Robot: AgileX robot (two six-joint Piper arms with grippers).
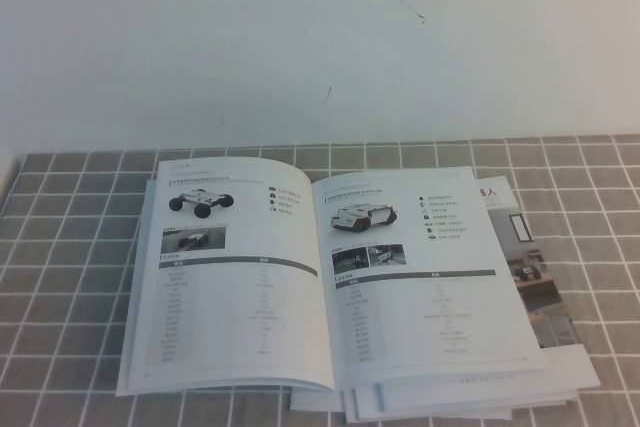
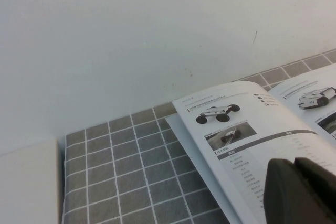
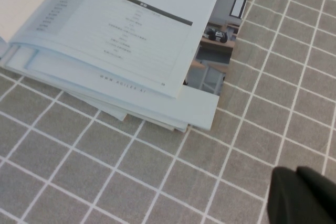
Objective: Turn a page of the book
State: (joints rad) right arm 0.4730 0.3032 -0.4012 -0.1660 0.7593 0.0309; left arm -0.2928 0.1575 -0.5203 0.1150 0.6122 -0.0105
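Observation:
The book [image 1: 320, 277] lies open on the grey checked tablecloth, its two white pages showing wheeled robots and tables of text. Another booklet's photo cover [image 1: 530, 267] sticks out under the right-hand pages, and lower pages fan out at the near edge. Neither arm shows in the high view. In the left wrist view my left gripper [image 2: 294, 165] hovers in front of the book, its dark fingers pressed together with nothing between them. In the right wrist view my right gripper [image 3: 296, 174] is shut and empty over bare cloth, apart from the book's [image 3: 131, 40] near right corner.
The tablecloth [image 1: 70, 287] runs back to a white wall [image 1: 320, 37]. A pale white block [image 2: 26, 182] sits at the cloth's far left edge, and bare cloth [image 3: 105, 182] surrounds the book on all sides.

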